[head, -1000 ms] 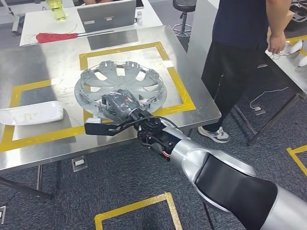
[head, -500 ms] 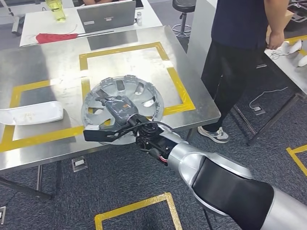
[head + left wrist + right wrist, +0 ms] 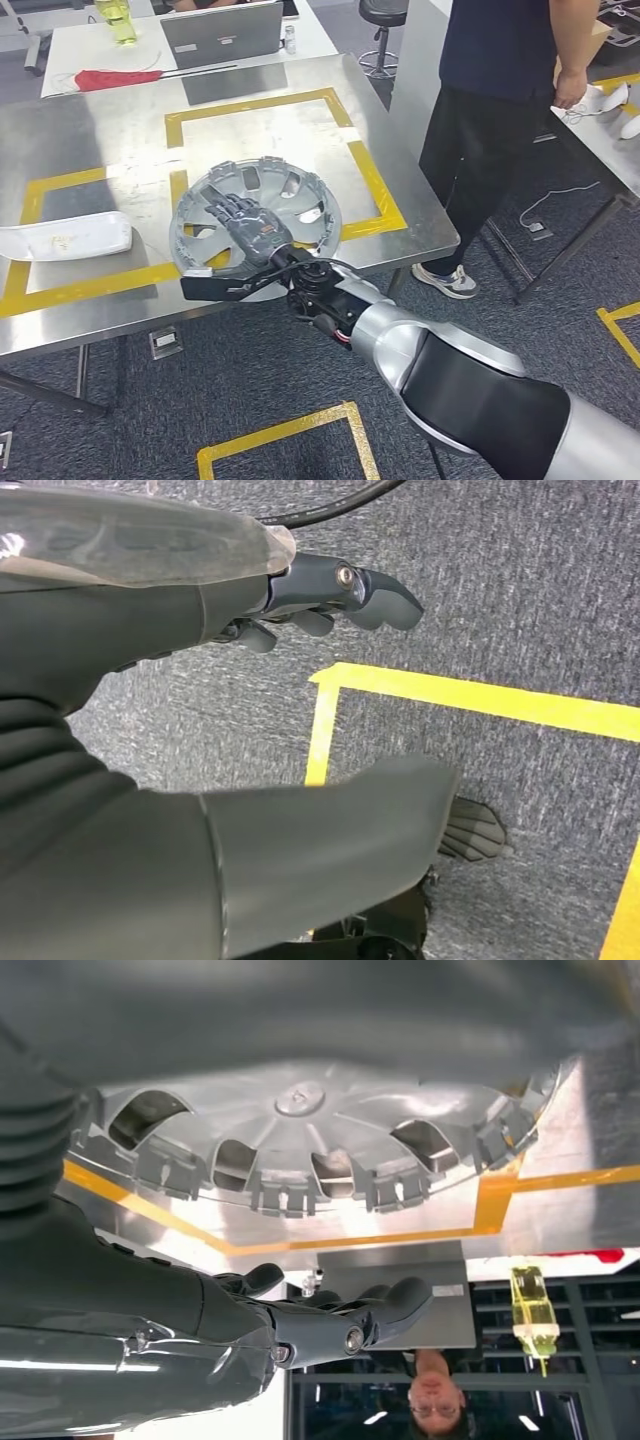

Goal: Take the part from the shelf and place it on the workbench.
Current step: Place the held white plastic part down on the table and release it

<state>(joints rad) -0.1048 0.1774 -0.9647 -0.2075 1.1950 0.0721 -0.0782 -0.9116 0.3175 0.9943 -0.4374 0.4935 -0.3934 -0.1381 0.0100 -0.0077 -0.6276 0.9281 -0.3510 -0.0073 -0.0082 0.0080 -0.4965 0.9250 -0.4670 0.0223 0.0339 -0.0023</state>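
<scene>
The hubcap (image 3: 256,215) lies flat on the workbench (image 3: 90,140), across the yellow tape at the near edge. The right hand (image 3: 245,222) hovers over its 6 o'clock side, fingers released and spread, grasping nothing. The left hand (image 3: 226,780) hangs over carpet, fingers loose, empty.

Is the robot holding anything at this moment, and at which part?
Nothing is held. The right hand is open above the hubcap on the workbench; the left hand is empty.
</scene>
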